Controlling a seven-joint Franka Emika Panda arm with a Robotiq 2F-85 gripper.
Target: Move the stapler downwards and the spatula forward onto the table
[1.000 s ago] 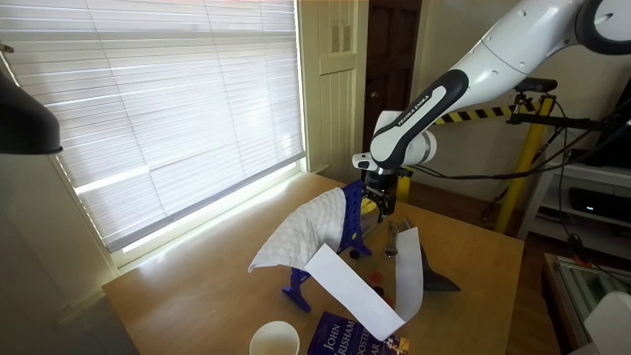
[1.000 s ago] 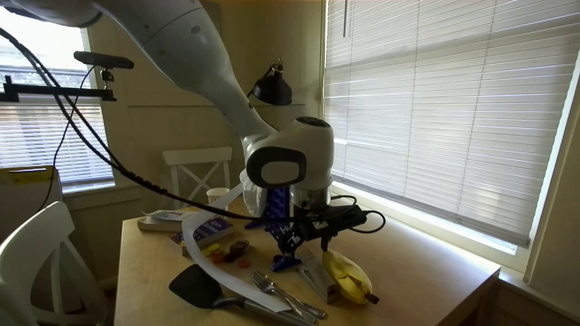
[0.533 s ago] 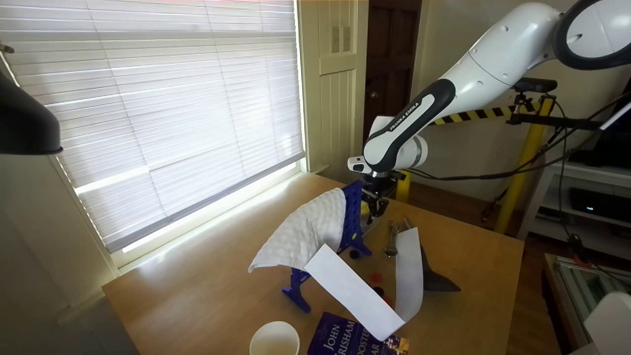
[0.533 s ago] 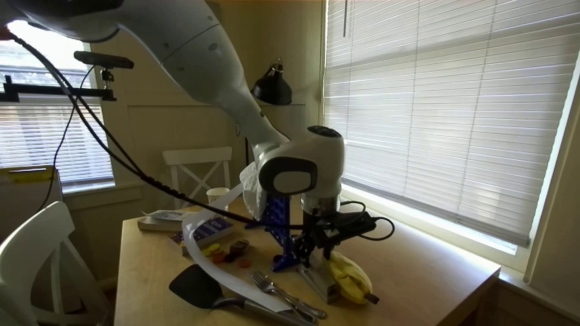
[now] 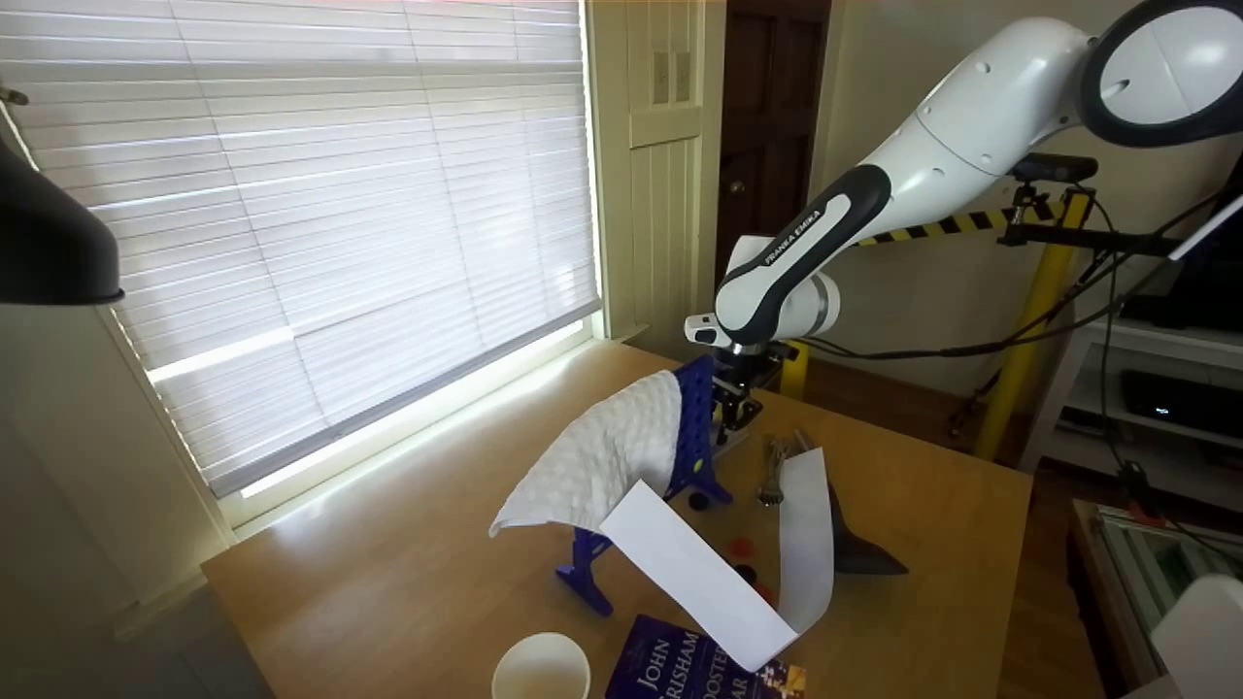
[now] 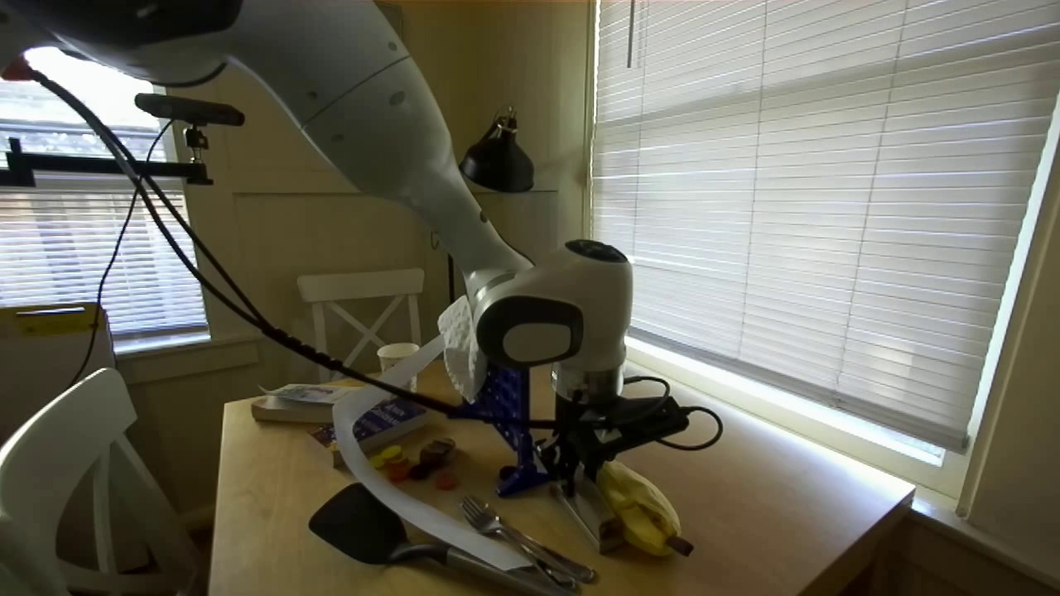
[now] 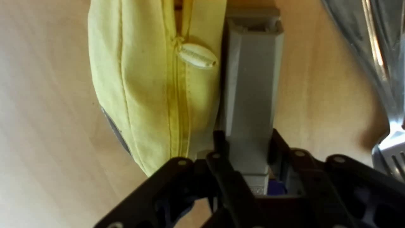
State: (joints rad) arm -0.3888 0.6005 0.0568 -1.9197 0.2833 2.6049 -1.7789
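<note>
In the wrist view the grey stapler point(image 7: 253, 95) lies lengthwise, with my gripper point(image 7: 248, 142) around its lower part. One dark finger presses against each long side of it, so the jaws are shut on it. An exterior view shows the stapler's end point(image 6: 603, 530) sticking out below the gripper point(image 6: 584, 480), still down on the wooden table point(image 6: 745, 505). In an exterior view the spatula's dark head point(image 6: 356, 526) lies flat, its handle running under a paper strip toward the front. The spatula point(image 5: 864, 553) is partly hidden behind that strip in an exterior view.
A yellow banana-shaped pouch point(image 7: 148, 82) lies right beside the stapler. Forks point(image 6: 530, 542) lie on its other side. Close behind the gripper stands a blue rack point(image 5: 694, 417) draped with white cloth point(image 5: 602, 447). A paper strip point(image 5: 699, 582), book point(image 5: 660, 660) and cup point(image 5: 541, 670) are farther off.
My gripper has come down toward the table and shifted slightly toward the stapler. Its fingers have closed from wide apart to against the stapler's sides. The other objects look unmoved.
</note>
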